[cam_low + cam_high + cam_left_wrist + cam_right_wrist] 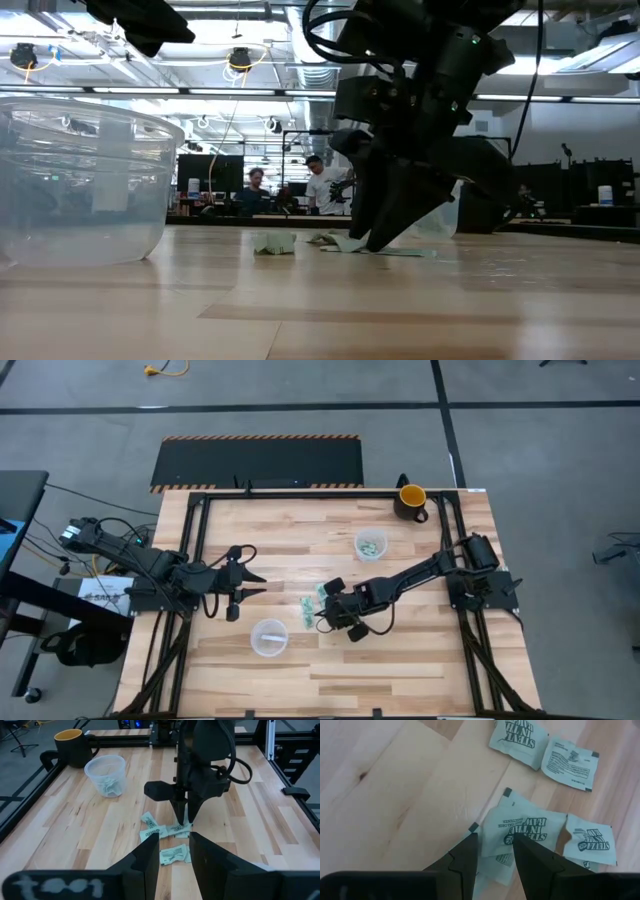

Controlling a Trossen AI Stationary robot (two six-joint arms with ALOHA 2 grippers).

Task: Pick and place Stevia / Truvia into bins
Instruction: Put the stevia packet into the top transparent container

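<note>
Several light green and white Stevia sachets (308,608) lie flat on the wood at mid-table, some overlapping. My right gripper (495,845) is open, pointing down, with its tips at table level on this pile (184,820). One clear cup (371,545) toward the far right holds a few sachets (106,772). A second clear cup (269,637) stands near the front (75,185). My left gripper (258,584) is open and hovers to the left of the pile, touching nothing (175,842). My right gripper comes from above, pointing down, and its open fingertips (378,240) meet the pile. The printed end of one sachet (522,827) lies between and just ahead of the two fingers. That sachet stays flat on the table, on top of another sachet.
A dark mug with a yellow inside (411,500) stands at the far right corner of the table. Black frame rails (195,530) run along the table's sides. Bare wood lies on the near half. People sit in the room behind (325,185).
</note>
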